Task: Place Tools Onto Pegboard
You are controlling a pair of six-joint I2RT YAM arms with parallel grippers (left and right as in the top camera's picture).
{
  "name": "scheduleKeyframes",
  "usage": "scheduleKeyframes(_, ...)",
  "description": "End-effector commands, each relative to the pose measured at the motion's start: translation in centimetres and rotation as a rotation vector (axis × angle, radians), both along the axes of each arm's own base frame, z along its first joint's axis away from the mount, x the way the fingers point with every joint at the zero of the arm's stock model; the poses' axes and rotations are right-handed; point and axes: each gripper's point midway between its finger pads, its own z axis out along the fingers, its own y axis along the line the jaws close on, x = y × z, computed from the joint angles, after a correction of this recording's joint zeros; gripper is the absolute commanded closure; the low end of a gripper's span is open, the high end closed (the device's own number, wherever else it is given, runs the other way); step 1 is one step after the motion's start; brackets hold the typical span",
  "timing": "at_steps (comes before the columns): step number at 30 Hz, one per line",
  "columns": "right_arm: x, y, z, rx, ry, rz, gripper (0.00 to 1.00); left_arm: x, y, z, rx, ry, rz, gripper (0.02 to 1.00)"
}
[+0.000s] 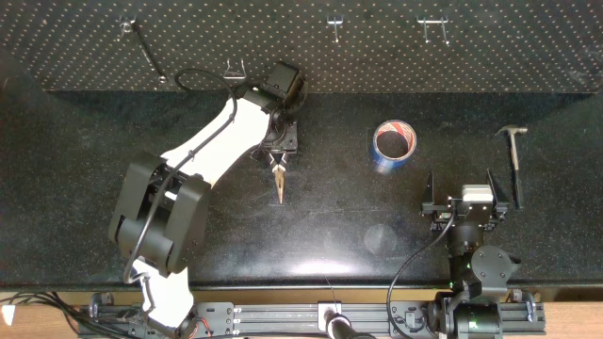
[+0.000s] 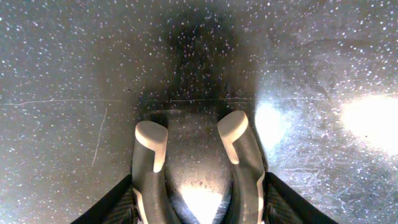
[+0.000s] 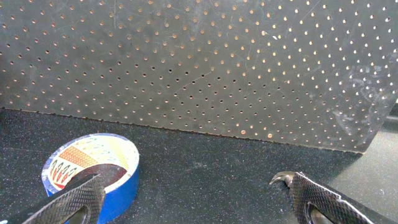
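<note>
My left pincer point(image 2: 192, 132) hangs over the black speckled tabletop point(image 2: 74, 74), so closing here risks, I judge, missing the slim pliers with orange-brown handles point(image 1: 280, 184) lying just beside it.

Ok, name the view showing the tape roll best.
Top view: the whole tape roll lies unobstructed on the worktop. Right wrist view has it closer, partly behind the right gripper. Left wrist view faces the worktop.
</note>
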Motion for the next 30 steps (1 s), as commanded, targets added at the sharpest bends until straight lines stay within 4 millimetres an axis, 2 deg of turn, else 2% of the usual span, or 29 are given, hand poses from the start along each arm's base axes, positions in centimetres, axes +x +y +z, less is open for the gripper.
scheduleKeyframes(1,0.0,-0.2,-0.1,-0.011,0.001,-0.008,0.025,-1.5,-0.6,-2.6,-0.022,0.091,-0.012,0.952)
scheduleKeyframes(2,0.0,-0.2,-0.1,-0.011,0.001,-0.008,0.025,-1.5,-0.7,-2.6,-0.024,0.092,-0.012,0.989)
scheduleKeyframes(6,0.0,-0.2,-0.1,-0.011,0.001,-0.008,0.025,-1.6,-0.7,-2.6,-0.026,0.092,-0.012,0.989)
scheduleKeyframes(8,0.0,-0.2,-0.1,-0.011,0.001,-0.008,0.025,-1.3,-0.7,-0.6,-0.042,0.055,-0.013,0.989)
scheduleKeyframes(9,0.0,-0.2,-0.1,-0.011,0.001,-0.008,0.025,-1.4,-0.2,1.2,-0.026,0.027,-0.010,0.991)
scheduleKeyframes(10,0.0,-0.2,-0.1,-0.011,0.001,-0.008,0.025,-1.4,0.7,4.1,-0.006,-0.030,-0.004,0.989)
scheduleKeyframes(12,0.0,-0.2,-0.1,-0.011,0.001,-0.008,0.027,-1.6,2.7,12.0,0.009,-0.223,0.020,0.989)
scheduleKeyframes(14,0.0,-0.2,-0.1,-0.011,0.001,-0.008,0.025,-2.0,4.2,17.9,-0.006,-0.399,0.051,0.989)
scheduleKeyframes(15,0.0,-0.2,-0.1,-0.011,0.001,-0.008,0.025,-1.9,8.6,23.2,0.139,-0.606,0.150,0.989)
scheduleKeyframes(16,0.0,-0.2,-0.1,-0.011,0.001,-0.008,0.025,-1.3,12.0,27.0,0.277,-0.785,0.254,0.989)
scheduleKeyframes(17,0.0,-0.2,-0.1,-0.011,0.001,-0.008,0.025,0.4,12.9,30.3,0.352,-0.977,0.255,0.989)
scheduleKeyframes(19,0.0,-0.2,-0.1,-0.011,0.001,-0.008,0.025,2.4,11.9,33.1,0.339,-1.206,0.213,0.989)
scheduleKeyframes(20,0.0,-0.2,-0.1,-0.011,0.001,-0.008,0.025,2.8,11.7,34.4,0.310,-1.319,0.238,0.989)
scheduleKeyframes(22,0.0,-0.2,-0.1,-0.011,0.001,-0.008,0.025,2.4,11.9,35.6,0.236,-1.498,0.316,0.989)
scheduleKeyframes(26,0.0,-0.2,-0.1,-0.011,0.001,-0.008,0.025,2.7,11.7,32.9,0.233,-1.504,0.320,0.991)
scheduleKeyframes(30,0.0,-0.2,-0.1,-0.011,0.001,-0.008,0.027,4.5,10.9,32.3,0.227,-1.541,0.325,0.989)
